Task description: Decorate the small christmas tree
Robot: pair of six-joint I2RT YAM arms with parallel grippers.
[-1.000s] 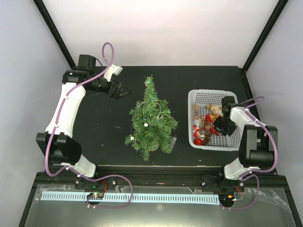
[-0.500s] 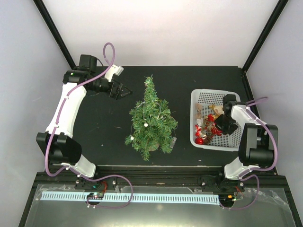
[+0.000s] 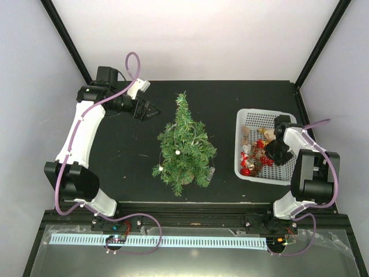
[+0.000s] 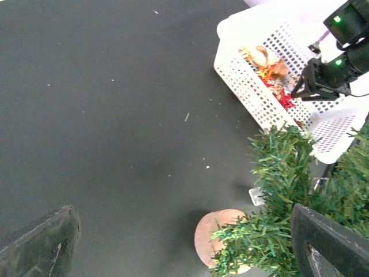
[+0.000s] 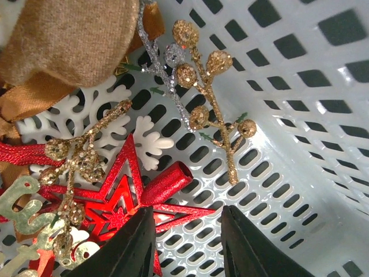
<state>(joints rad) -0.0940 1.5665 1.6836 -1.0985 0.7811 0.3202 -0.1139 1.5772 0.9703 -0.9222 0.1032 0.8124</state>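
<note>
The tree (image 3: pixel 184 147) stands mid-table, nearly bare. At its 3 o'clock, ornaments (image 3: pixel 253 158) lie in the basket (image 3: pixel 259 112), where the right gripper (image 5: pixel 184 231), narrowly parted, straddles a red star (image 5: pixel 124 199). At 10 o'clock the left gripper (image 3: pixel 151 109) gapes empty. Decorating seems barely begun.

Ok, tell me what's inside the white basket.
A red star, gold glitter sprig, white snowflake and burlap piece lie in the basket; anything beneath them is covered.

Bright even overhead light; soft shadows; near foreground blurred.
</note>
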